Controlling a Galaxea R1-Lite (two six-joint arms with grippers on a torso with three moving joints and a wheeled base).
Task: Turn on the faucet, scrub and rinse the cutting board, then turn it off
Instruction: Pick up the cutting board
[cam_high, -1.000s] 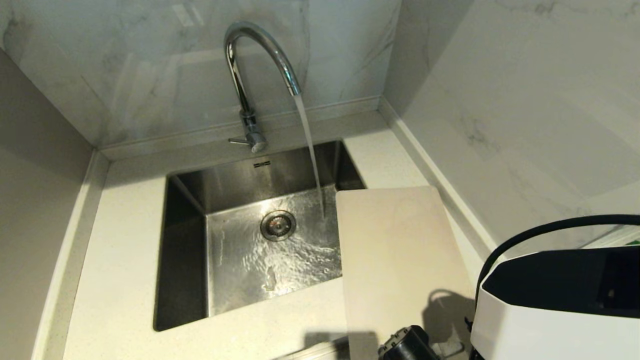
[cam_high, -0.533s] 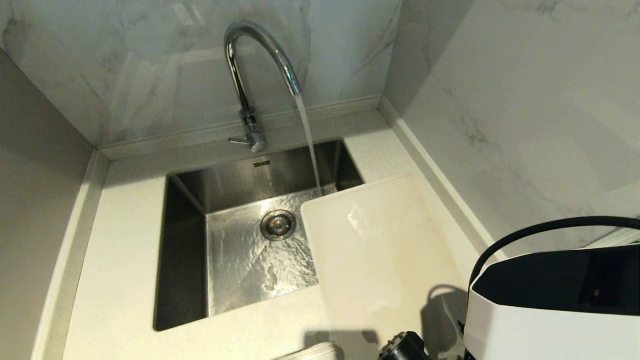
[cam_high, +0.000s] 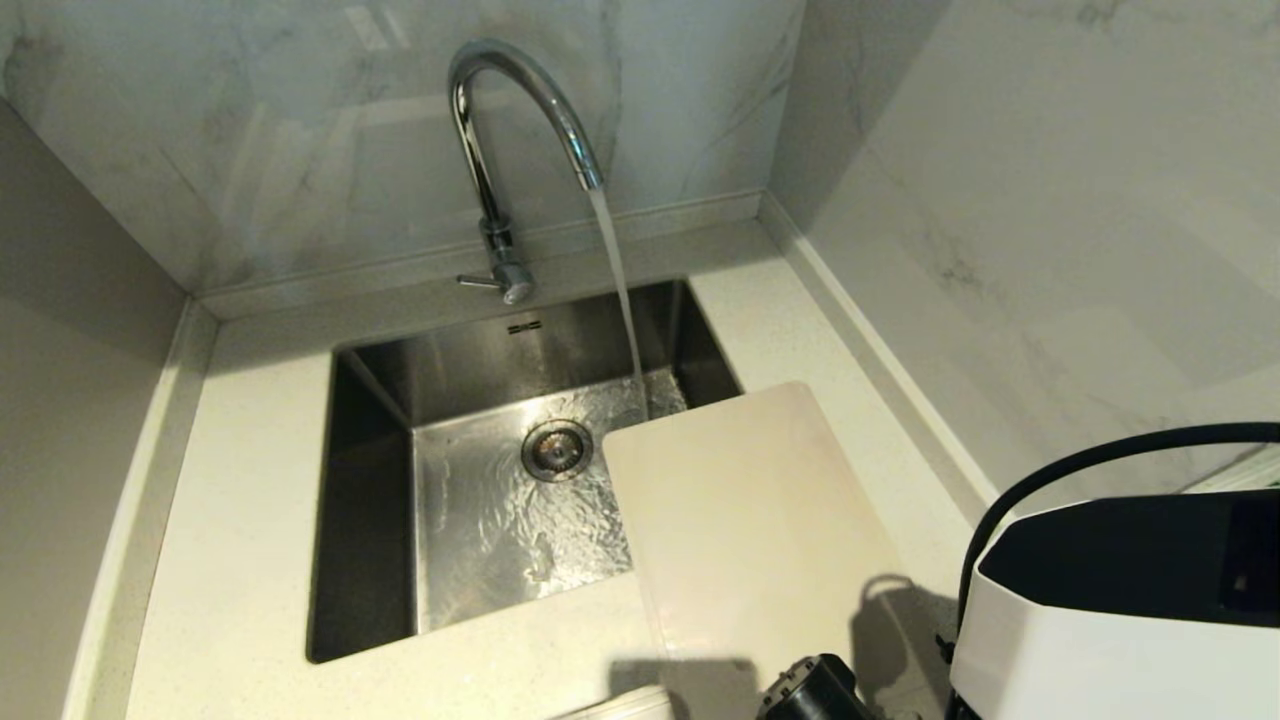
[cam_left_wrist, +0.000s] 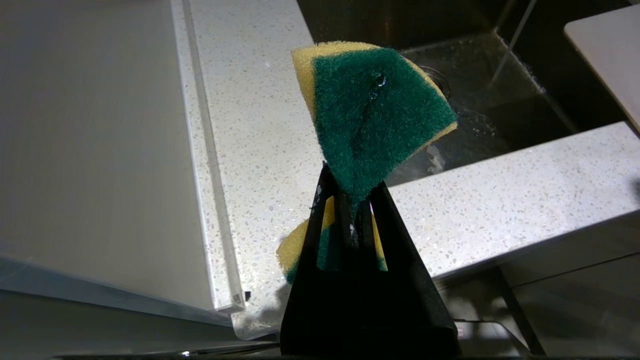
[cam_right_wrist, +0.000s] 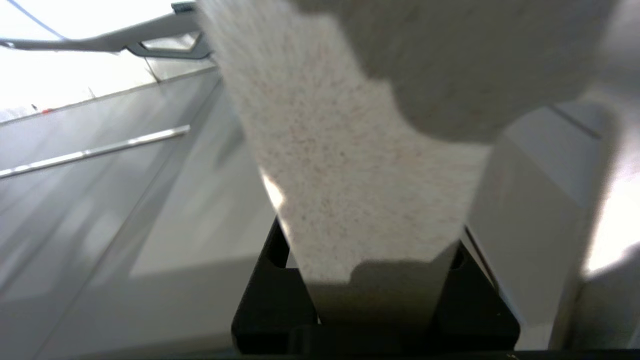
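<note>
Since the earlier looks, the cutting board (cam_high: 745, 520) had swung its far end out over the sink's right side, tipped up into the stream for a moment, and then dropped back a little, so that the water now fell just past its far left corner rather than on it.

My right gripper (cam_right_wrist: 375, 300) sat at the board's near end, below the bottom edge of the head view. In the right wrist view the board's edge ran down between the black jaws, but I couldn't tell whether they had truly clamped it. My left gripper (cam_left_wrist: 350, 220) was clenched on a green-and-yellow sponge (cam_left_wrist: 372, 112), hanging off the counter's front edge to the left of the basin (cam_high: 480, 520), outside the head view.

Going outward from the right hand, the board's long axis ran away from me toward the back wall, angled slightly left, near end on the counter, far end overhanging the basin. The faucet (cam_high: 500, 150) stood behind the sink, its lever pointing left and water running.

What I judged mattered next: the board lay to the right of the sponge, across the open basin, so the left arm had to cross rightward to scrub while the right arm, the nearer one, steadied it.
</note>
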